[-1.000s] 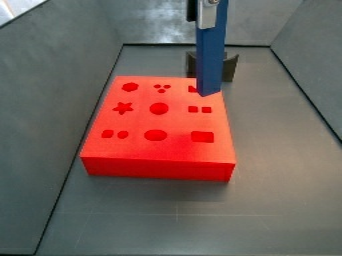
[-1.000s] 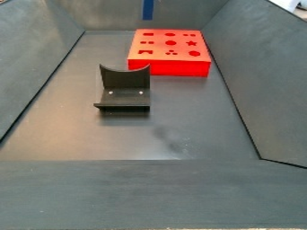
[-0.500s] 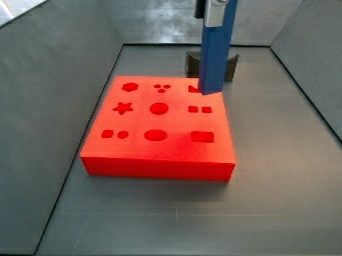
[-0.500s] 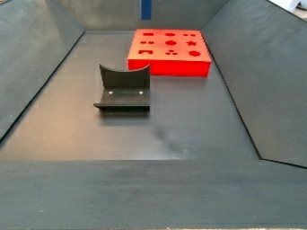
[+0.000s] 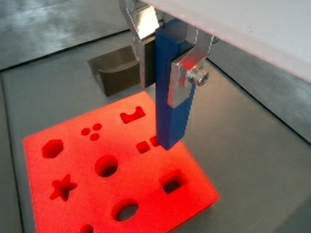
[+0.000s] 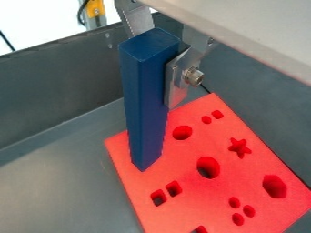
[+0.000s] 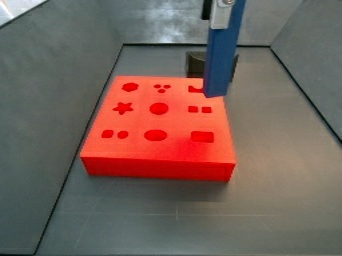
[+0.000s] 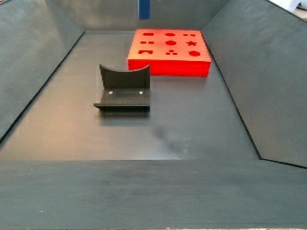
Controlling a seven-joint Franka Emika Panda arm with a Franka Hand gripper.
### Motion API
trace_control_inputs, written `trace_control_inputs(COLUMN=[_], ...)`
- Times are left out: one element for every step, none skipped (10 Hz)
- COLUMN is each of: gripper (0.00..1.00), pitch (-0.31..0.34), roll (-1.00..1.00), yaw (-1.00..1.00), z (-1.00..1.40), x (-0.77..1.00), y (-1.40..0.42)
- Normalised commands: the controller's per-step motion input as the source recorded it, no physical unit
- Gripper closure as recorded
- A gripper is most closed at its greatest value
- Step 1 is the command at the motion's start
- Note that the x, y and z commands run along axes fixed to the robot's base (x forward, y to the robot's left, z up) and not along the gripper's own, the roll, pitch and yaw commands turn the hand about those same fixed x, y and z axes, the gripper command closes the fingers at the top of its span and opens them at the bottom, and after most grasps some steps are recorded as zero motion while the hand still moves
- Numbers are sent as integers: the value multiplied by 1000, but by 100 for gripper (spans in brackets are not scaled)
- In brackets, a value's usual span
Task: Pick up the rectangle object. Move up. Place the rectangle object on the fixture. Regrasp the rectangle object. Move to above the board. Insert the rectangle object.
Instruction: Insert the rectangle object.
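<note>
My gripper (image 7: 219, 8) is shut on the rectangle object (image 7: 221, 55), a long blue bar that hangs upright with its lower end in the air over the far right part of the board (image 7: 160, 130). In both wrist views the silver fingers (image 5: 188, 77) (image 6: 183, 73) clamp the bar's upper part (image 5: 168, 100) (image 6: 144, 109) above the red board (image 5: 115, 173) (image 6: 213, 173) and its shaped holes. The fixture (image 8: 122, 88) stands empty on the floor, apart from the board (image 8: 170, 52). In that side view only the bar's tip (image 8: 144, 9) shows.
Grey bin walls (image 8: 30, 81) slope up around the dark floor (image 8: 168, 135). The fixture also shows behind the bar in a side view (image 7: 195, 66) and in a wrist view (image 5: 118, 71).
The gripper and the blue bar have shifted a little to the right in a side view, staying upright above the board. Nothing else has moved.
</note>
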Motion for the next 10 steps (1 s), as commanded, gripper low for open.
trace_control_inputs(gripper=[100, 100, 100, 100, 100, 100, 100, 100, 100, 100], pitch=[20, 0, -83, -73, 3, 49, 17, 0, 0, 0], roll=[47, 20, 0, 0, 27, 14, 0, 0, 13, 29], yaw=[-277, -323, -240, -174, -311, -314, -111, 0, 0, 0], z=[-146, -280, -363, -317, -9, 0, 0, 0, -311, -377], x=[14, 0, -177, -226, 40, 137, 186, 20, 0, 0], y=[-60, -140, -109, -180, -177, -129, -11, 0, -86, -174])
